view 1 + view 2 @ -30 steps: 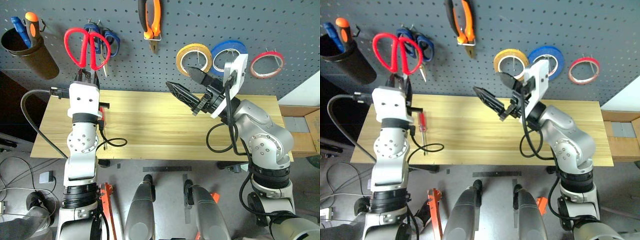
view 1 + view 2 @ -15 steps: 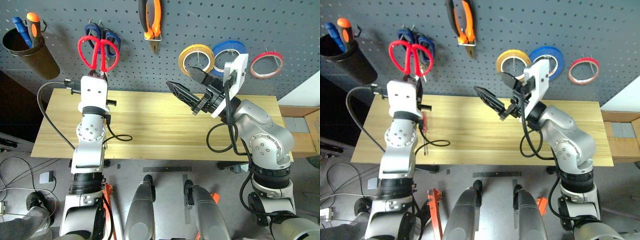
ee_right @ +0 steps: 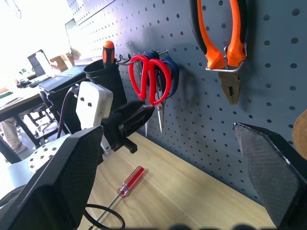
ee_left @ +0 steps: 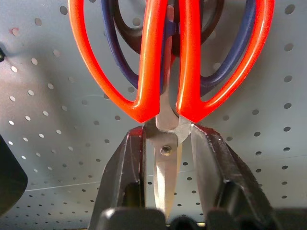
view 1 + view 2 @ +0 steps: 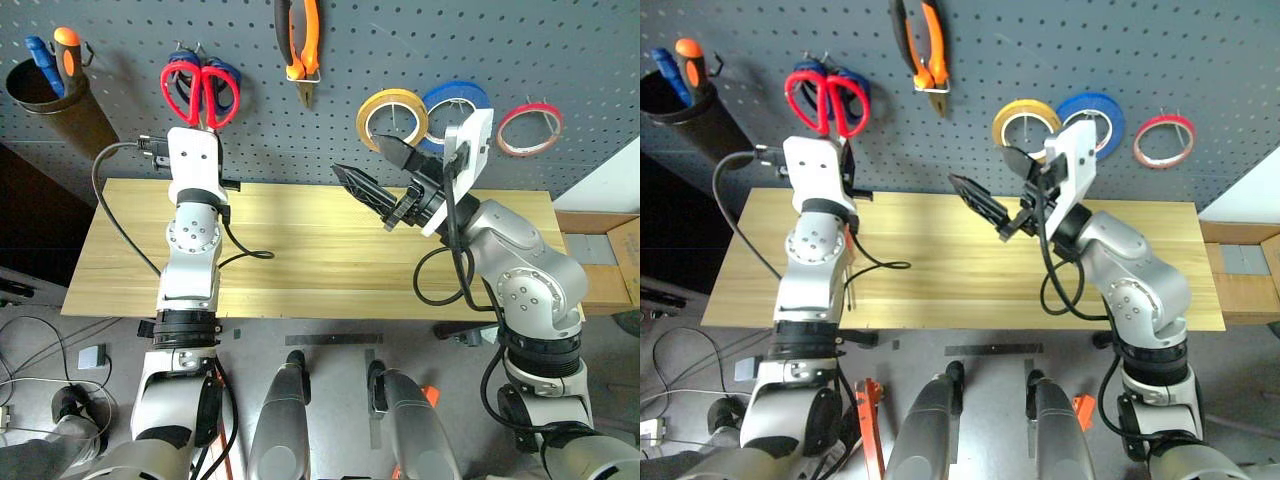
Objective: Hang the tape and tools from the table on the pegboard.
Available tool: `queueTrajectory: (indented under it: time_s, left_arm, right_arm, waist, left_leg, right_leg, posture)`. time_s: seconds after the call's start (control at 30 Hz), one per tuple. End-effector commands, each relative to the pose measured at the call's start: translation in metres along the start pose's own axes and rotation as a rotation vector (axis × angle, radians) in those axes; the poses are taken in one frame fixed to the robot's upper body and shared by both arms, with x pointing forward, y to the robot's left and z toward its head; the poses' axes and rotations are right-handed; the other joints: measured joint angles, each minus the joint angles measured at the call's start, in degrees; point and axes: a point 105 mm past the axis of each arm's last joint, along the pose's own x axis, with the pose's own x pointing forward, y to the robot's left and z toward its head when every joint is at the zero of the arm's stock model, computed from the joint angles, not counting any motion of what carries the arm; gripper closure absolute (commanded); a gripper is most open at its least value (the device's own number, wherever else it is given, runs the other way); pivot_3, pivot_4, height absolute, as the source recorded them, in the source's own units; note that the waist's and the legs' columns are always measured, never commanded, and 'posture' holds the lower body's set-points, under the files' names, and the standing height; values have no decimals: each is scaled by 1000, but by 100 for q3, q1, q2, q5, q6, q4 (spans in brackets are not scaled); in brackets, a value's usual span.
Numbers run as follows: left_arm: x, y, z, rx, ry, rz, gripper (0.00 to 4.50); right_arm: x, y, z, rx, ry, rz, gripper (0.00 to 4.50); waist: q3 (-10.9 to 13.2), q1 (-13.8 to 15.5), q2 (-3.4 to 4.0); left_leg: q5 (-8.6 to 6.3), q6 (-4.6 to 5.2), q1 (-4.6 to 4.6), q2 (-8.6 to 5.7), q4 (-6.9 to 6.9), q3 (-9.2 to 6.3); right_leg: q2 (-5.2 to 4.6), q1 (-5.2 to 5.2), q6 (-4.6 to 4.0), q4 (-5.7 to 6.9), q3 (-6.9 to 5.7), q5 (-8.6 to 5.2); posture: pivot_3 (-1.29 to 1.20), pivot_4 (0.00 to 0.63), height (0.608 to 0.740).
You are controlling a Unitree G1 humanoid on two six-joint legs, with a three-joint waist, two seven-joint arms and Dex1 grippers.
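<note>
While the left gripper (image 4: 168, 158) has its two black fingers (image 4: 125, 163) flanking the steel blades of the red-handled scissors (image 5: 200, 92) at the pivot, I can't tell if they're pinching the blades or already slack; I see metal right against both pads, no clear gap. Scissors sit up on the dark grey perforated pegboard (image 5: 560, 40), loops up and blades pointing down into the jaws, overlapping the blue-handled scissors (image 4: 242, 62) behind them; whether the red loops are actually over the hook I can't confirm. Long axis runs roughly vertical, in line with the fingers, so I judge the next move is let go and back straight off down the blades, no sideways drift or I'll drag the pair off. Right gripper (image 5: 378, 170) hangs spread wide over the light yellowish plank workbench top (image 5: 300, 270), empty. Orange-and-black-handled pliers (image 5: 300, 45) and thin red tape ring (image 5: 529, 128) are on the board already, beside the yellow roll (image 5: 390, 115) and blue roll (image 5: 455, 108). Slim red-handled screwdriver (image 3: 129, 181) lies flat on the bench close under the left arm, shaft toward the bench's near edge, handle toward the board; left arm is nearer by my read.
</note>
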Motion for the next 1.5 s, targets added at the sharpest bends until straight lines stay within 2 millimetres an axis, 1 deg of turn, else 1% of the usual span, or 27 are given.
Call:
queueTrajectory:
  time_s: [0.03, 0.1, 0.2, 0.23, 0.33, 0.4, 0.47, 0.53, 0.57, 0.67, 0.7, 0.77, 0.83, 0.93, 0.97, 1.03, 1.07, 1.17, 1.23, 1.33, 1.5]
  left_arm:
    - [-11, 13, -20, -2, 83, 47, 1890]
    - [-13, 20, -23, -4, 101, 67, 1197]
    - [-15, 25, -28, -12, 126, 71, 144]
    - [-17, 26, -30, -18, 135, 64, 21]
    - [-22, 40, -37, -20, 174, 79, 21]
    - [-25, 56, -46, -4, 223, 129, 21]
    - [-30, 71, -60, -30, 305, 178, 21]
    - [-37, 76, -76, -81, 399, 177, 21]
    - [-39, 75, -81, -96, 427, 169, 21]
    - [-47, 58, -100, -156, 565, 25, 21]
    - [-49, 55, -104, -166, 593, 2, 21]
    - [-56, 52, -119, -179, 723, -28, 21]
    - [-55, 53, -123, -144, 745, -32, 21]
    - [-54, 49, -130, -157, 805, -36, 21]
    - [-54, 47, -132, -167, 820, -44, 21]
    - [-51, 43, -132, -151, 826, -61, 21]
    - [-50, 40, -133, -154, 833, -76, 21]
    - [-46, 36, -130, -159, 827, -96, 21]
    - [-41, 34, -127, -168, 810, -101, 21]
    - [-37, 29, -123, -180, 798, -129, 21]
    - [-30, 25, -125, -201, 827, -129, 21]
  right_arm:
    - [-7, 7, 10, -46, -38, 12, 0]
    - [-8, 8, 10, -48, -36, 12, 0]
    - [-8, 7, 10, -49, -35, 10, 0]
    - [-9, 7, 10, -49, -32, 8, 0]
    - [-12, 6, 7, -55, -13, 9, 0]
    - [-13, 6, 8, -52, -15, 7, 0]
    - [-13, 5, 7, -46, -14, 5, 0]
    - [-13, 6, 3, -39, -8, 6, 0]
    - [-13, 6, 2, -37, -5, 6, 0]
    - [-12, 9, -1, -23, -2, 11, 0]
    - [-11, 10, -2, -20, -2, 13, 0]
    - [-11, 11, -2, -15, -2, 15, 0]
    - [-10, 11, -3, -12, -1, 18, 0]
    - [-10, 15, -7, 1, 22, 42, 0]
    - [-10, 20, -11, 9, 52, 75, 0]
    - [-15, 37, -31, -8, 170, 169, 0]
    - [-18, 42, -44, -36, 242, 194, 0]
    - [-26, 48, -65, -88, 349, 222, 0]
    - [-28, 53, -76, -104, 385, 239, 0]
    - [-27, 56, -80, -103, 389, 243, 0]
    - [-26, 61, -85, -101, 402, 251, 0]
  waist:
    - [-1, -18, -1]
    - [-1, -14, -2]
    - [-2, -12, -3]
    - [-2, -13, -3]
    - [-2, -13, -4]
    - [-2, -11, -4]
    - [-2, -12, -4]
    - [-2, -12, -4]
    - [-2, -11, -4]
    - [-2, -10, -4]
    - [-2, -2, -4]
    - [-2, 15, -4]
    - [-2, 13, -4]
    - [-2, 17, -4]
    - [-2, 19, -4]
    - [-2, 20, -4]
    - [-2, 17, -4]
    - [-2, 8, -5]
    - [-2, 6, -5]
    - [-2, 7, -5]
    - [-2, 7, -6]
  left_leg:
    - [0, 0, -1, 1, 0, 0]
    - [1, 0, -6, 4, 0, -6]
    - [6, -8, -7, 5, 0, -12]
    - [7, -8, -6, 4, 0, -11]
    - [7, -7, -6, 1, 2, -8]
    - [7, -7, -7, 2, 1, -8]
    - [7, -7, -6, 4, 0, -9]
    - [7, -7, -5, 5, 0, -9]
    - [7, -7, -4, 5, 0, -9]
    - [7, -7, -5, 4, 0, -9]
    - [7, -7, -5, 4, 0, -9]
    - [7, -7, -6, 4, 1, -11]
    - [7, -7, -6, 3, 1, -12]
    - [7, -6, -5, 3, 2, -13]
    - [7, -7, -6, 4, 1, -14]
    - [8, -6, -6, 3, 2, -14]
    - [7, -6, -7, 2, 1, -13]
    - [7, -6, -8, 2, 0, -11]
    - [7, -6, -8, 2, 0, -11]
    - [7, -6, -7, 3, 1, -13]
    - [8, -6, -6, 2, 3, -13]
  right_leg:
    - [0, -1, 0, 0, 0, 0]
    - [2, -5, -1, 0, -8, 0]
    - [5, -6, -1, 5, -12, 0]
    - [4, -5, -1, 5, -11, 0]
    - [1, -3, -1, 4, -7, 1]
    - [1, -3, -1, 2, -8, 1]
    - [2, -5, -2, 3, -9, 1]
    - [4, -5, -2, 4, -9, 1]
    - [4, -5, -2, 4, -8, 0]
    - [3, -5, -2, 5, -8, 1]
    - [3, -5, -2, 5, -8, 0]
    - [3, -5, -2, 5, -11, 0]
    - [3, -4, -1, 6, -11, 0]
    - [3, -4, -2, 6, -10, 0]
    - [3, -4, -2, 6, -12, 0]
    - [3, -4, -2, 6, -12, 0]
    - [3, -4, -2, 4, -11, 0]
    - [2, -4, -3, -2, -8, 0]
    - [2, -6, -3, 1, -9, -1]
    - [3, -6, -3, 6, -10, -1]
    - [3, -5, -3, 7, -10, 0]
  posture:
    - [110, 371, 740]
    - [105, 366, 740]
    - [102, 376, 740]
    - [101, 376, 740]
    - [107, 376, 740]
    - [119, 383, 740]
    - [121, 387, 740]
    - [124, 389, 740]
    - [124, 389, 740]
    - [131, 395, 740]
    - [131, 395, 740]
    - [134, 395, 740]
    - [131, 395, 740]
    - [129, 394, 740]
    - [128, 397, 740]
    - [124, 399, 740]
    - [124, 399, 740]
    - [121, 402, 740]
    - [119, 401, 740]
    - [119, 401, 740]
    - [118, 400, 740]
